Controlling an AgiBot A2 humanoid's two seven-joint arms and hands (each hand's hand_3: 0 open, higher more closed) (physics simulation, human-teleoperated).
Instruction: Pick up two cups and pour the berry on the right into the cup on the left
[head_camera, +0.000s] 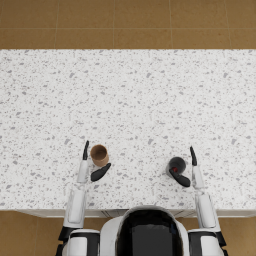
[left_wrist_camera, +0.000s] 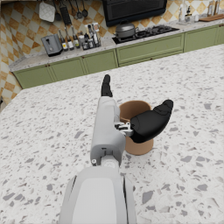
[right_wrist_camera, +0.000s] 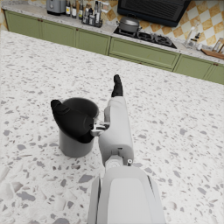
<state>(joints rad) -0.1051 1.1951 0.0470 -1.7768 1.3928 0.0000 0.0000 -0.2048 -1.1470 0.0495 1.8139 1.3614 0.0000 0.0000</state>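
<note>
Both hands flank their cups (head_camera: 99, 154) (head_camera: 176, 164) near the counter's (head_camera: 150, 100) front edge.

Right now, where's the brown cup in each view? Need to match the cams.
Head view: brown cup sits on the speckled counter at lower left, beside the left hand.
Left wrist view: near the middle, brown cup just past the forearm, the thumb across its near side.
Right wrist view: not in it; only the dark cup shows.
Shared landmark: the speckled counter.
</note>
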